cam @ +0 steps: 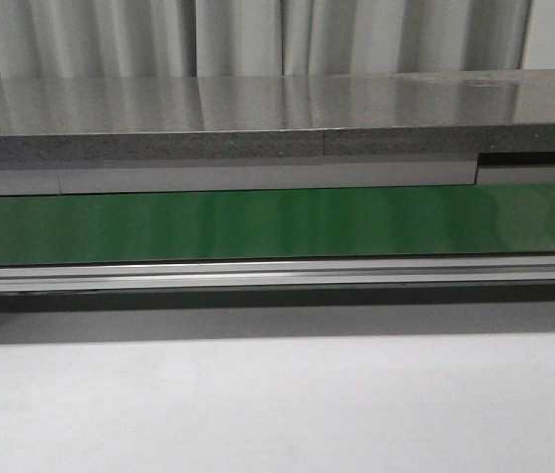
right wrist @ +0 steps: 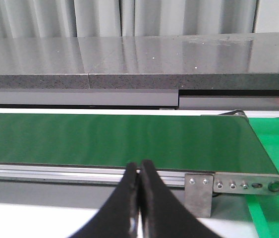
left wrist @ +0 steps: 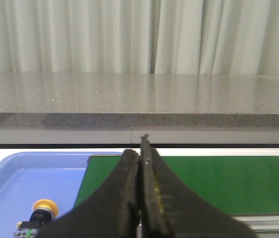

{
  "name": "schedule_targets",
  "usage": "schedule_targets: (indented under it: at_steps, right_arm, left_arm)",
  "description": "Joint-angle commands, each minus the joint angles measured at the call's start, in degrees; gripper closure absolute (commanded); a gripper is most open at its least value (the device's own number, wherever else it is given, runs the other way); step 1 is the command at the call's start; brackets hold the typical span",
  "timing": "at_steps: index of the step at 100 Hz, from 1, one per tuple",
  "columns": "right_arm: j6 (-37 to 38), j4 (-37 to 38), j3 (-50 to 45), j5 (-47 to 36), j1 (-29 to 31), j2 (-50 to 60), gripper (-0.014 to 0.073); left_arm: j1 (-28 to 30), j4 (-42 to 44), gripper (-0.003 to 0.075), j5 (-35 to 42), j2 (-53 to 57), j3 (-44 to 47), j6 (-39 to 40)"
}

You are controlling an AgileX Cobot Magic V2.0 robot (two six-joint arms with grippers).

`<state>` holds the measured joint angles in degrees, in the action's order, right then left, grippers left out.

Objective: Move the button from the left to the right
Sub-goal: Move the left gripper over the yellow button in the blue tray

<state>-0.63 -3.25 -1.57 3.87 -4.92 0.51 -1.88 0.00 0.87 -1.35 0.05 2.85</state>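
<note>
Green and flat, the long conveyor belt [cam: 277, 225] runs across the whole front view, with a silver aluminium rail [cam: 277, 273] along its near edge and a grey speckled stone ledge [cam: 257, 118] behind it, before pale pleated curtains [cam: 238, 37]. Nearest to me lies the plain white surface [cam: 277, 404]. None of my arms appears in the front view. In my left wrist view, my left jaws [left wrist: 140, 158] are black and pressed together, with only a thin line between them and nothing held. Beside them, past the end of the belt, sits a shallow light-blue plastic tray [left wrist: 10, 173]. The small push-button switch [left wrist: 37, 218], with its round yellow-orange head and black blocky body, lies inside this tray, near the tray wall that is next to the belt; its lower part is hidden by my left jaws, so I cannot tell how it rests. It is apart from my fingers. In my right wrist view, my right jaws [right wrist: 140, 173] are also closed on nothing, hanging before the rail. The belt ends there at a metal end bracket with small screws [right wrist: 238, 184], and beyond it a bright green sheet [right wrist: 278, 148] covers the surface.
</note>
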Motion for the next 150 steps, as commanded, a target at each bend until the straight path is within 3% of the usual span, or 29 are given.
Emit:
schedule_targets:
  at_steps: [1,68,90,126,135,150]
  right_arm:
    - [-0.1,0.7,0.9,-4.5,-0.2,1.2,0.0662]
    - [-0.1,0.7,0.9,-4.5,-0.2,1.2,0.0662]
    - [-0.1,0.7,0.9,-4.5,-0.2,1.2,0.0662]
    - [-0.1,0.7,0.9,-4.5,-0.2,1.2,0.0662]
    - [-0.1,0.7,0.9,-4.5,-0.2,1.2,0.0662]
    - [-0.1,0.7,0.9,-4.5,-0.2,1.2,0.0662]
  left_arm:
    - [0.0,0.0,0.0741,4.9,-0.6,2.6,0.6]
    - [0.0,-1.0,0.0741,8.3,-0.8,0.1,0.6]
    - [0.0,-1.0,0.0741,-6.9,-6.2,-12.9,0.6]
    - [0.0,1.8,0.0741,-39.1,-28.7,-40.6,0.6]
    - [0.0,1.8,0.0741,-42.6,-33.0,-43.9,0.6]
    - [0.0,-0.5,0.0741,-42.2,-37.4,-44.8,0.6]
